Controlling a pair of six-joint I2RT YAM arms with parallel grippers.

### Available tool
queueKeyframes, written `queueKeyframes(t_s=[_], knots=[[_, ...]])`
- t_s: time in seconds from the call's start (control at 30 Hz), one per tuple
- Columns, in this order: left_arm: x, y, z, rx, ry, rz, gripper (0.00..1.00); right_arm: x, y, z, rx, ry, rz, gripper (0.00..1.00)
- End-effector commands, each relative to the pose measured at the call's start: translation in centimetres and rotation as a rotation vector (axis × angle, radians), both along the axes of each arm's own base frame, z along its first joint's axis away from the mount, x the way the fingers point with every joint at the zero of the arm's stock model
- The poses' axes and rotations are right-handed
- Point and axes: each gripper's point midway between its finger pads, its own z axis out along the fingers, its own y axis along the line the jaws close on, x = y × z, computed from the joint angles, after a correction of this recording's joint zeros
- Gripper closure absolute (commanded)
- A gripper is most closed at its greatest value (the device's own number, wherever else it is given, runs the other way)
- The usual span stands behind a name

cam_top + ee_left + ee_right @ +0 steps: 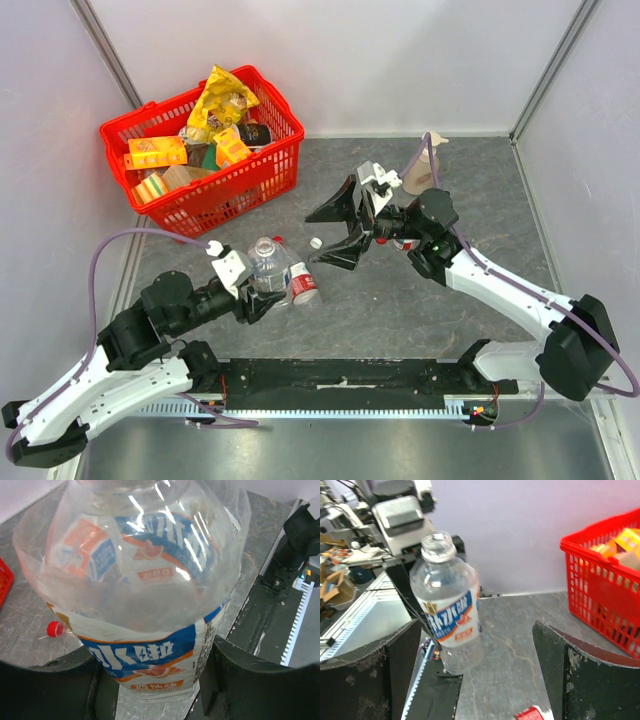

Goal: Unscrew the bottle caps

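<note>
My left gripper is shut on the body of a clear bottle with a white, blue and red label. It holds the bottle roughly upright. The bottle has a bare, open neck with no cap on it. My right gripper stands wide open a little to the bottle's right, with nothing between its fingers. A white bottle cap shows just off its fingertips. A second bottle with a red cap on it lies on the table beside the held bottle.
A red basket full of packets stands at the back left. The beige pump soap bottle stands behind the right arm. A black rail runs along the near table edge between the arm bases.
</note>
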Motion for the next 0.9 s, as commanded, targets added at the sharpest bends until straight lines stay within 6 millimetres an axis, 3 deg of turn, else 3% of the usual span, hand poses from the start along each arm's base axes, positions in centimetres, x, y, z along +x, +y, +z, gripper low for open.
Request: queueKeyframes(t_s=[0.0, 0.17, 0.4, 0.87], knots=[[-1.0, -1.5, 0.2, -0.015, 0.013, -0.093, 0.98, -2.8, -0.4, 4.4, 0.113, -0.066, 0.15, 0.02], [-1.3, -2.1, -0.4, 0.008, 0.039, -0.128, 0.98, -3.8, 0.3, 5.0, 0.13, -0.053, 0.194, 0.03], [-1.4, -2.5, -0.8, 0.021, 0.055, -0.144, 0.98, -4.7, 1.7, 5.3, 0.135, -0.038, 0.229, 0.12], [-1.6, -2.7, -1.0, 0.027, 0.063, -0.159, 0.98, -5.3, 4.8, 4.3, 0.081, -0.012, 0.242, 0.26]])
